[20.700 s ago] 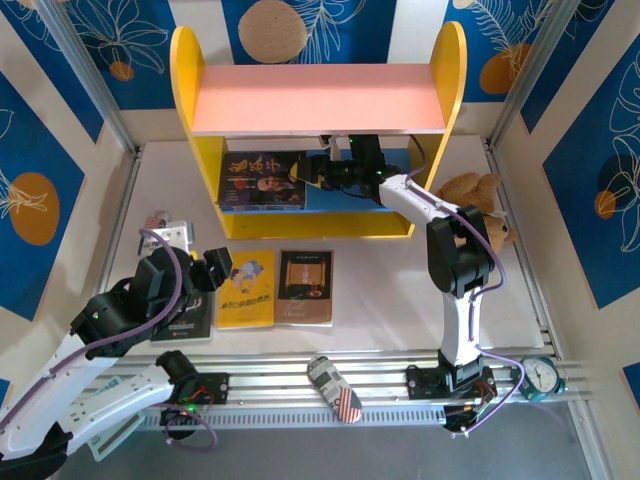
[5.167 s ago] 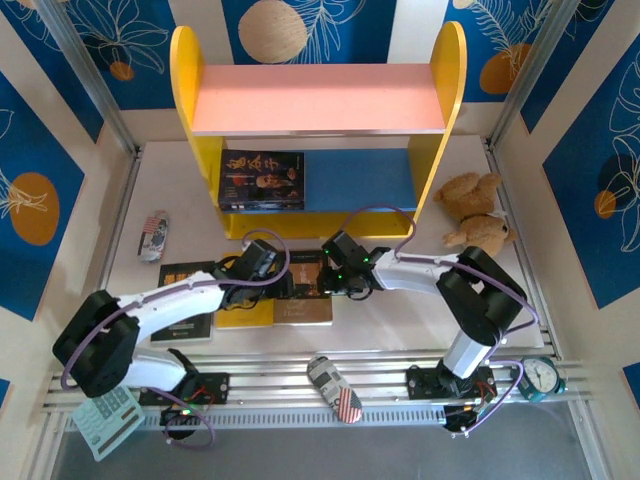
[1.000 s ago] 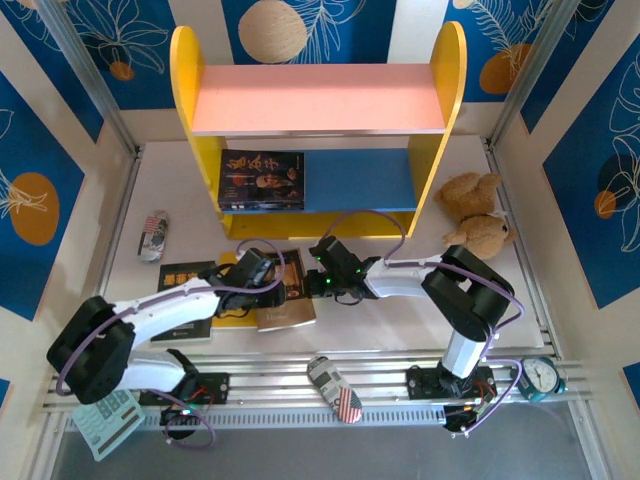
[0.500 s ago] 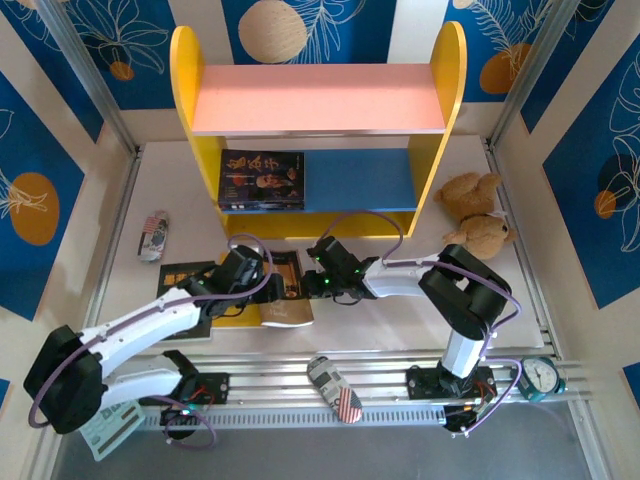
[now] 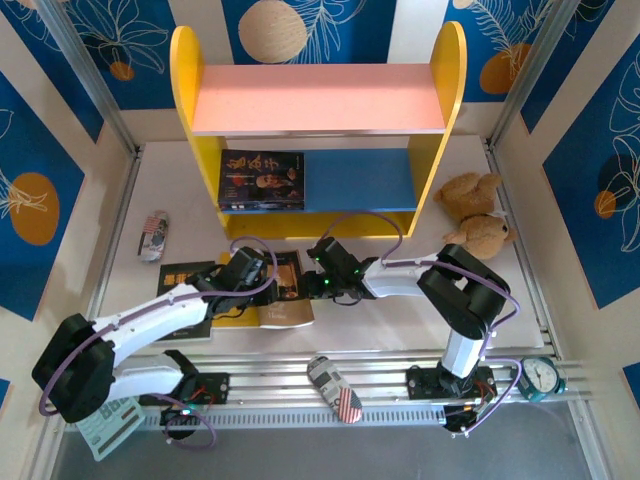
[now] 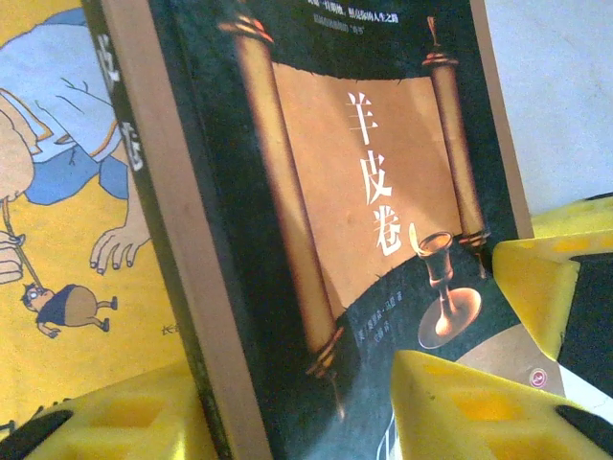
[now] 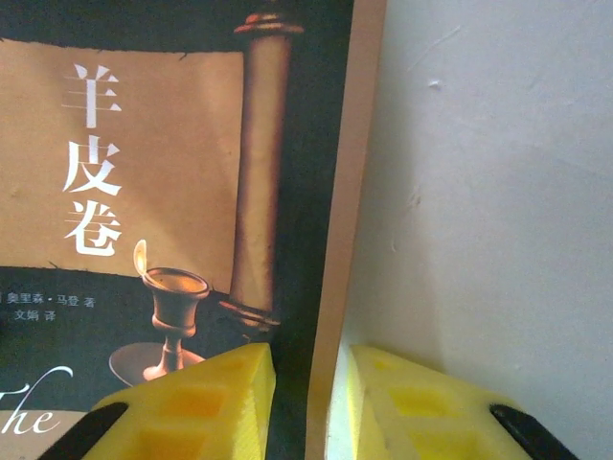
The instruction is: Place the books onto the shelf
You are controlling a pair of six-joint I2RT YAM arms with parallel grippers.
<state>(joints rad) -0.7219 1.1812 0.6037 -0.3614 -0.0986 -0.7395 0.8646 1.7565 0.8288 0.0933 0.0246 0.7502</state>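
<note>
From the overhead camera, the left arm lay low across the table from the lower left corner toward the centre, its left gripper (image 5: 262, 285) at the left edge of the brown-black book (image 5: 290, 312); the right arm folded back from its elbow right of centre, forearm pointing left, the right gripper (image 5: 312, 287) at that book's right edge; the book lay in the lower centre, in front of the shelf (image 5: 185, 100), partly over the yellow book (image 5: 235, 318), its long axis nearly up and down the frame; a dark blue book (image 5: 262, 180) lay flat on the shelf's blue lower board.

In the left wrist view, the left gripper (image 6: 287, 393) looked along the cover; the brown-black book (image 6: 364, 192) took the centre, its tan spine slanting from upper left to bottom centre, overlapping the yellow book (image 6: 67, 240) at left; the fingers (image 6: 460, 412) stood either side of the spine, but whether they pinched it could not be told.

In the right wrist view, the right gripper (image 7: 311, 369) straddled the tan long edge of the brown-black book (image 7: 153, 192) at bottom centre; its fingers (image 7: 192, 407) were slightly parted, a sliver of gap on each side, gripping nothing; the edge ran nearly top to bottom, white title upright, bare table (image 7: 479, 192) to the right.
</note>
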